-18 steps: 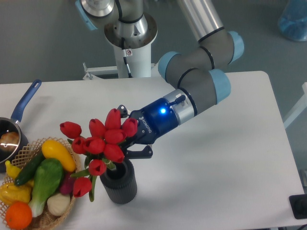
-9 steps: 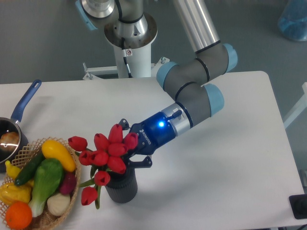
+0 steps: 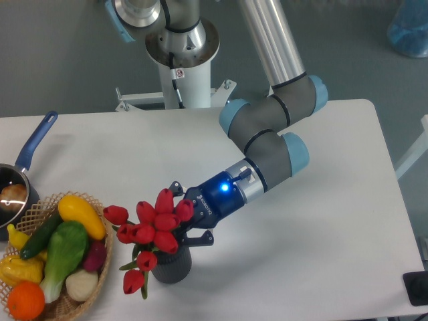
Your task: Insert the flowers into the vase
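In the fixed camera view, the arm is reaching down from the top centre of the frame toward the lower middle, its wrist glowing blue, and the gripper (image 3: 179, 219) is sitting right behind the flowers (image 3: 152, 221), with its dark fingers showing above and below the red heads. The bunch is hiding the space between the fingers, so whether they are clamping the stems or standing apart cannot be told. The flowers are spreading out wider than the vase (image 3: 170, 264), with most heads clustering just above its mouth and a couple drooping down its left side; the stems appear to be going down into the mouth, though the blooms are covering the opening itself. The vase is standing upright on the white table (image 3: 321, 221) in the lower centre of the frame. At the lower left, a wicker basket (image 3: 100, 284) is holding colourful vegetables, lying close beside the drooping tulips but apart from the vase. At the left edge, a saucepan (image 3: 15, 187) with a blue handle is resting just behind the basket.
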You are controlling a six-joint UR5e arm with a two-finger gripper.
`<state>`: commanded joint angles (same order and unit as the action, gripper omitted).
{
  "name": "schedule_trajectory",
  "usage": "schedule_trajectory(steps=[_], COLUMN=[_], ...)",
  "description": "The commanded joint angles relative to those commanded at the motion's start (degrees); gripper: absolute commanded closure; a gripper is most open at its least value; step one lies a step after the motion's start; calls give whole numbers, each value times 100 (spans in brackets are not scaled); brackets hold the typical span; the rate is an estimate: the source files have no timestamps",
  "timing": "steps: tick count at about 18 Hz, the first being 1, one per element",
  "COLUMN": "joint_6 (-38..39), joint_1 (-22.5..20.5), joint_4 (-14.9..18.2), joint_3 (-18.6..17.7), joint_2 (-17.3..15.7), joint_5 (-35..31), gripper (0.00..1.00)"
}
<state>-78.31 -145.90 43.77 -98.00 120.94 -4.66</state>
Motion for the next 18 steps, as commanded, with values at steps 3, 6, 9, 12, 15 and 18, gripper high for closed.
schedule_trajectory(steps=[3, 6, 9, 12, 15, 18], joint_6=[35, 44, 9, 0, 9, 0], joint_1=[-35, -175, -351, -641, -869, -1054], joint_4=[0, -9, -9, 0, -9, -18], joint_3=[-79, -193, -237, -255, -194, -115], joint_2=[-219, -430, -711, -1019, -1300, -1433], joint_5=[-507, -808, -879, -905, -1613, -2573], gripper=[0, 0, 0, 0, 0, 0])
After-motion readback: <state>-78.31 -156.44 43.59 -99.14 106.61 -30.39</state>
